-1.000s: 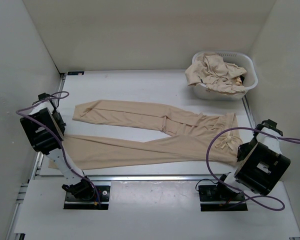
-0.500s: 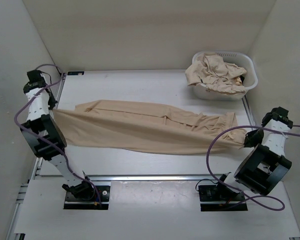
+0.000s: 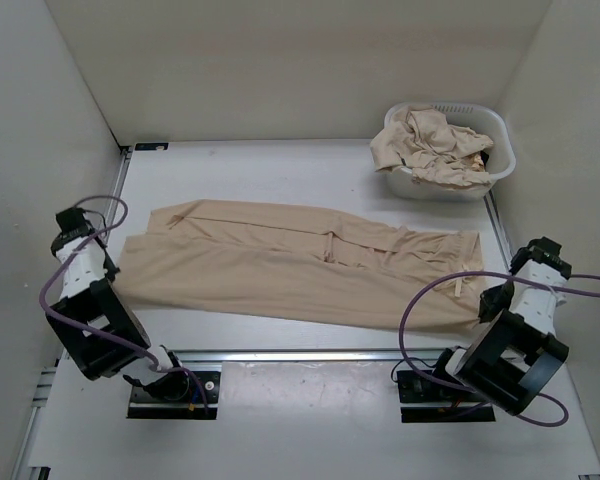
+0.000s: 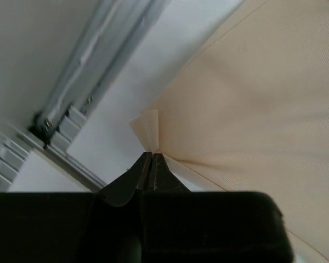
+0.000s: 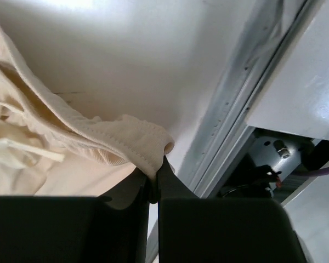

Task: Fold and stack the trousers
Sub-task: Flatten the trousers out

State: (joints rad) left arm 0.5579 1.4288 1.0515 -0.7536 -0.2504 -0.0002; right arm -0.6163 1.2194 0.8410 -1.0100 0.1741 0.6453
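Observation:
One pair of beige trousers lies lengthwise across the table, one leg held partly over the other, waist to the right. My left gripper is at the leg ends on the left, and in the left wrist view it is shut on a small folded corner of the trousers. My right gripper is at the waist end. In the right wrist view it is shut on the ribbed waistband, with the drawstring lying loose beside it.
A white laundry basket at the back right holds more crumpled beige trousers. Metal rails run along the table's left edge and right edge. White walls close in the sides and back.
The left gripper shut on the near leg's end. Both arms lifted the near edge of the trousers, swung it back, then brought it forward again, and still hold it up off the table.

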